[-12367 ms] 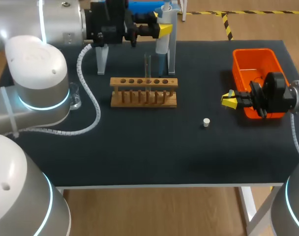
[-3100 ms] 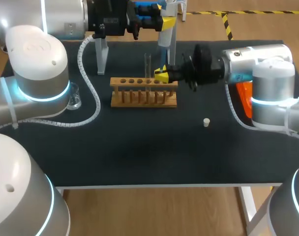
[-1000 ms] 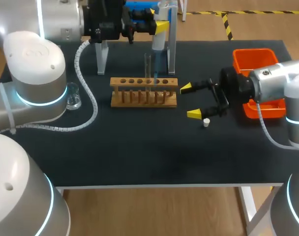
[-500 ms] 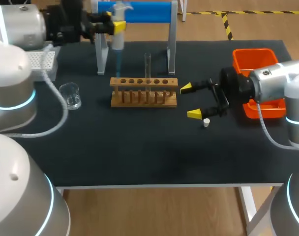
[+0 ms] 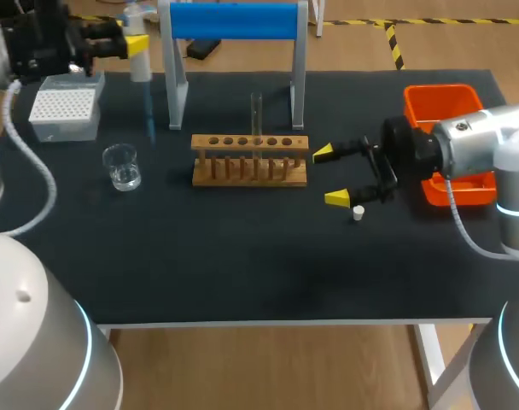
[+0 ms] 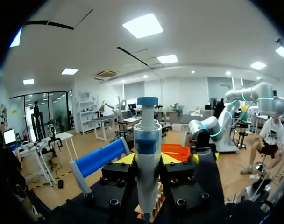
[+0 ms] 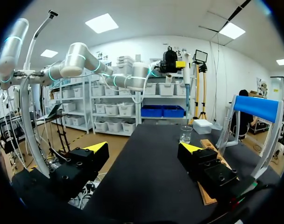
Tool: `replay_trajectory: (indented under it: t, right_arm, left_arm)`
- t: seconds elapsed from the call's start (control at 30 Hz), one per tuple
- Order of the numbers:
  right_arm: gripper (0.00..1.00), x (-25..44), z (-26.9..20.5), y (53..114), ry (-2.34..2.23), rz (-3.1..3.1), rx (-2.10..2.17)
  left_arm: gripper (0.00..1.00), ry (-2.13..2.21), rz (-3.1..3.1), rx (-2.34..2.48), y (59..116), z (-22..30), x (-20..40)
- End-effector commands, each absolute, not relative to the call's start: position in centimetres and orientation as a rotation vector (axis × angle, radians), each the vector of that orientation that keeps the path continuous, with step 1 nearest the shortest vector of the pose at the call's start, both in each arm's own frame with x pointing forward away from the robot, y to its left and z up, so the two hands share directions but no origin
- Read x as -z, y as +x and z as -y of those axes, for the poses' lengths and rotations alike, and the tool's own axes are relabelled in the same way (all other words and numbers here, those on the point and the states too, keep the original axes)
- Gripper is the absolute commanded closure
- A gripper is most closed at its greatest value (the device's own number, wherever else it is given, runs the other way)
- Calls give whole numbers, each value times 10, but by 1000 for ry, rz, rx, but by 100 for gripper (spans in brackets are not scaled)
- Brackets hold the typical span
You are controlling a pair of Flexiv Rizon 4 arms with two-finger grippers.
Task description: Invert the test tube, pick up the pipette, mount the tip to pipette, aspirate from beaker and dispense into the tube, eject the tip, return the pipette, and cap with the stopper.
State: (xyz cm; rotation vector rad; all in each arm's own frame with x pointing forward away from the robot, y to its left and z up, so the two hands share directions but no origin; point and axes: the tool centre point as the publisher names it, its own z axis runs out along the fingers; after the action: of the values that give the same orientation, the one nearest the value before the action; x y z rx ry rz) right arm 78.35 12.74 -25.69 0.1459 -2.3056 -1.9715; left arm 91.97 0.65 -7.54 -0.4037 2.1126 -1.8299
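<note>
Left gripper (image 5: 131, 44): both yellow-tipped fingers pressed on the barrel of the white pipette with the blue collar (image 5: 141, 67) from two sides; the left wrist view shows the barrel clamped between them (image 6: 147, 158)
Pipette axis: upright, thin shaft pointing down, a long blue tip on it
Tip box: pale grey box with a gridded white top (image 5: 65, 109), at the far left corner of the mat, lying to the outer left of the shaft and below it
Key relation: shaft end hangs beside the box's inner edge, not over the grid; how high above it, cannot tell
Judged step: aspirating from the beaker; the move needs a short shift outward over the beaker, then a straight move down along the pipette's own axis
Nearer arm: left, by far
Right gripper (image 5: 329, 176): fingers wide apart, holding nothing, just beside the small white stopper (image 5: 358, 213), well apart from the tip box
Clear glass test tube (image 5: 256, 114): standing upright in the wooden rack (image 5: 249, 161)
Clear glass beaker (image 5: 123, 166): near the box, on the near side
Surface: flat black mat (image 5: 242, 265)
Room: tip box and the blue-topped stand's leg (image 5: 172, 85) flank the path; I judge there is space enough
</note>
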Motion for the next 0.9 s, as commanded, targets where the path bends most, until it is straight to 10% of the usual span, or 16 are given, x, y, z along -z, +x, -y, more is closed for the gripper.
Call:
replay_trajectory:
  t: [0.03, 0.9]
  right_arm:
    - [0, 256, -127, 783, 147, 2307, 1969]
    - [0, 256, -127, 783, 147, 2307, 1969]
  left_arm:
    - [100, -404, -2107, 1838, 921, -29, 79]
    - [100, -468, -2084, 1826, 943, -67, 97]
